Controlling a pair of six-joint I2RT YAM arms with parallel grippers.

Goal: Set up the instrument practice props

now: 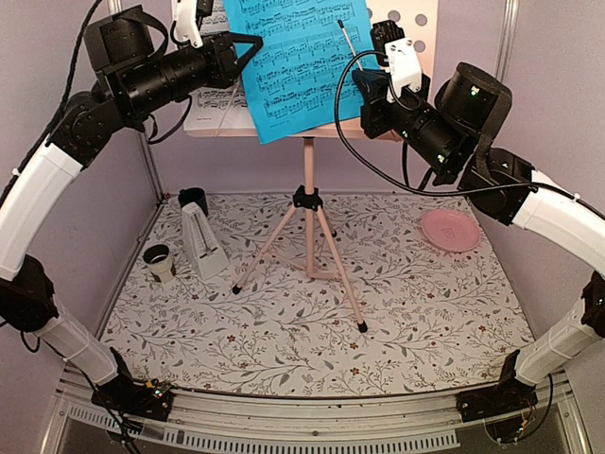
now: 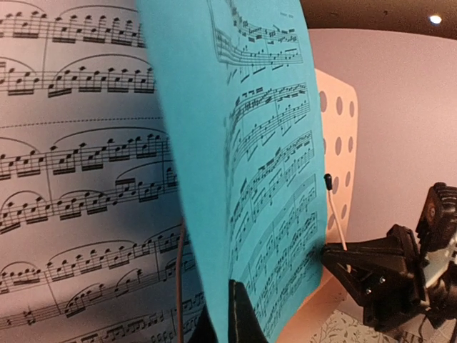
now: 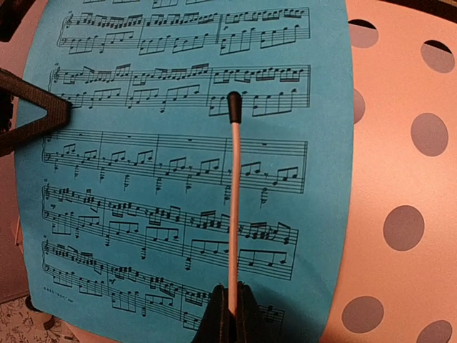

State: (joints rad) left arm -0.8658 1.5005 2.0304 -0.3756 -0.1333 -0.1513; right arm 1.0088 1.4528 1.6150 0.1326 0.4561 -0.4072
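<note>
The blue sheet [image 1: 302,66] of printed music lies against the pink music stand's perforated desk [image 1: 416,24] at the top centre of the overhead frame, tilted a little, with its lower corner hanging past the desk's ledge. The white sheet [image 1: 213,109] sits on the desk to its left, partly covered by it. My left gripper [image 2: 232,321] is closed, and the blue sheet's left edge appears pinched between its fingers, the paper curling up from them at the bottom of my left wrist frame. My right gripper [image 3: 230,314] is clamped on the lower end of a thin white rod [image 3: 233,200] with a black tip, which stands upright across the staves in the middle of my right wrist frame. Below the desk the stand's tripod legs [image 1: 307,227] spread over the floral table cover [image 1: 406,322]. The white metronome [image 1: 203,241] stands at centre left, with a dark cup [image 1: 194,200] just above it. A pink plate [image 1: 451,230] lies at centre right.
</note>
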